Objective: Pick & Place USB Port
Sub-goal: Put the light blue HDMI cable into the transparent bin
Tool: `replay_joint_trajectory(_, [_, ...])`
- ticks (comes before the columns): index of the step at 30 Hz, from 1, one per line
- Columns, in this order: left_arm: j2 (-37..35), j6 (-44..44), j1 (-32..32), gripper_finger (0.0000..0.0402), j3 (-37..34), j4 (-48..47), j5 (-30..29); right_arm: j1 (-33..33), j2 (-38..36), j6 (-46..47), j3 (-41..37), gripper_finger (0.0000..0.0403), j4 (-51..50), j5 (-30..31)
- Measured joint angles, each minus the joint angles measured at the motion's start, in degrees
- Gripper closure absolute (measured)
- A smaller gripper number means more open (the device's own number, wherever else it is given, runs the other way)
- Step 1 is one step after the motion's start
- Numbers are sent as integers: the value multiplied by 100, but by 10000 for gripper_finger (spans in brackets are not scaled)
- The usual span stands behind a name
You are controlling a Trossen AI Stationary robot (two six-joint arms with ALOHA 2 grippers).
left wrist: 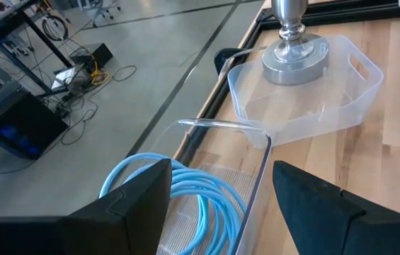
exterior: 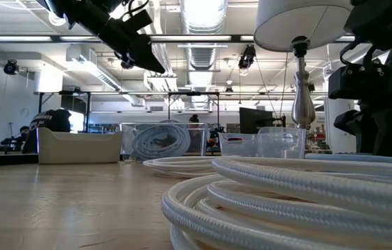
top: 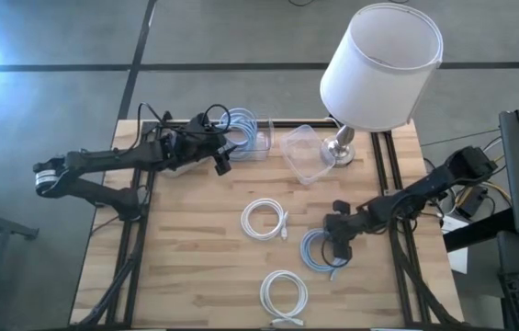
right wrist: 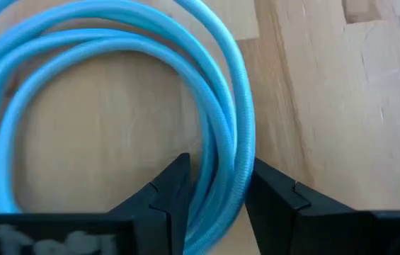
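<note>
No USB port as such shows, only coiled cables. A light-blue coil [top: 314, 250] lies flat on the wooden table at the right. My right gripper [top: 337, 246] points down at it, closing, with its fingers [right wrist: 175, 191] on either side of the coil's strands [right wrist: 221, 177]. Two white coils [top: 265, 221] [top: 284, 294] lie flat at the middle and near the front edge. My left gripper [left wrist: 221, 177] hangs open above a clear bin [top: 245, 133] at the far edge, which holds another blue coil [left wrist: 185, 191]. My right gripper comes from above, slanting down, with one finger inside the coil's ring and one outside, across the bundled strands [right wrist: 231, 163] on one side of the coil. The coil lies flat on the table. I cannot tell whether the fingers touch the strands.
A second clear tub [top: 303, 154] sits tilted beside the base [top: 340, 147] of a lamp with a white shade [top: 380, 64] at the far right. A dark rail frame [top: 389, 175] borders the tabletop. Bare wood lies at the left and near left.
</note>
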Motion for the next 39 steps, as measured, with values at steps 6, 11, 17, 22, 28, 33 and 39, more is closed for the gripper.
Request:
replay_joint_trajectory(6, [-7, 80, 0, 152, 0, 0, 0, -1, 476, 1, 174, 322, 22, 87])
replay_joint_trajectory(11, [-7, -308, 0, 152, 0, 0, 376, -2, 691, -146, 523, 365, -37, 125])
replay_joint_trajectory(17, [-7, -1411, -6, 152, 0, 0, 1513, -11, 683, -768, 1050, 385, 7, 1289])
replay_joint_trajectory(22, [43, -2203, -121, 152, 1, 6, 2300, -81, 692, -1367, 1586, 386, -48, 2551])
replay_joint_trajectory(28, [412, -2628, -553, 165, 1, 198, 2469, -494, 721, -2192, 2302, 387, -7, 3489])
replay_joint_trajectory(33, [931, -2841, -959, 177, 0, 935, 2472, -980, 954, -2347, 2765, 387, -12, 3500])
replay_joint_trajectory(39, [1376, -2820, -1088, 181, 0, 1781, 2470, -1266, 1588, -2673, 3255, 387, -35, 3478])
